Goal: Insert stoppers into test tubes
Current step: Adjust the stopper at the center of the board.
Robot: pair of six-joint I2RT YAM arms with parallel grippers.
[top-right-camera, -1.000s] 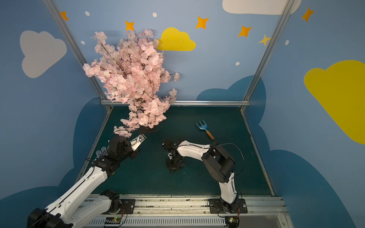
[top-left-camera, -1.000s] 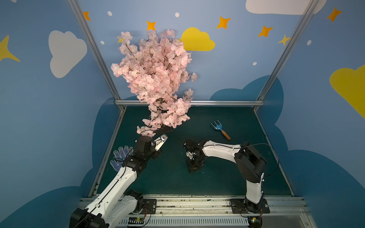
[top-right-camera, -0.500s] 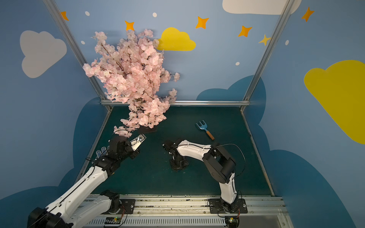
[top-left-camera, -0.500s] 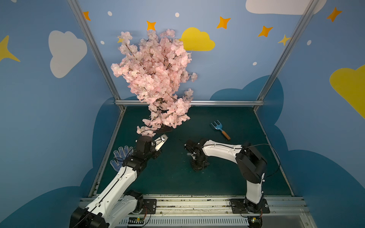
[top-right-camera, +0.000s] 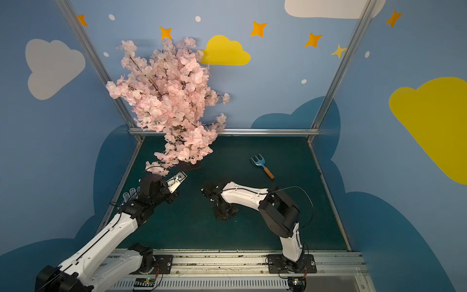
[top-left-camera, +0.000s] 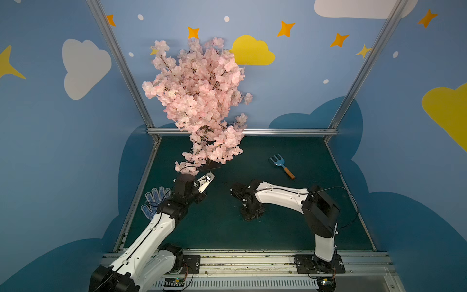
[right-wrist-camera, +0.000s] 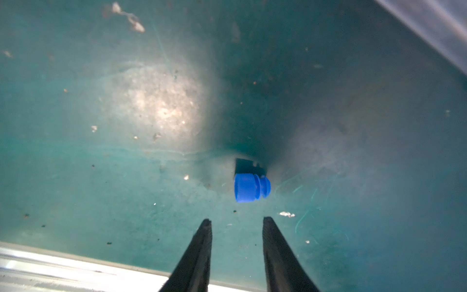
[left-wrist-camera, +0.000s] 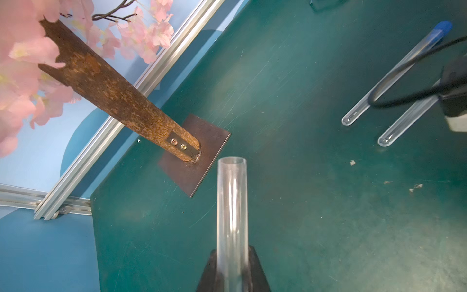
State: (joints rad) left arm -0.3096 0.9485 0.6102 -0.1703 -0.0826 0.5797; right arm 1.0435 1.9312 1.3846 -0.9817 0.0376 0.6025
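Over scuffed matting (right-wrist-camera: 101,177), right gripper (right-wrist-camera: 236,222), jaws apart, faces a ribbed blue stopper (right-wrist-camera: 251,188); left gripper (left-wrist-camera: 232,252) clamps a clear tube (left-wrist-camera: 232,207).

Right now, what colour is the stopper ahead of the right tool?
Bright blue; the stopper shows best in the right wrist view.
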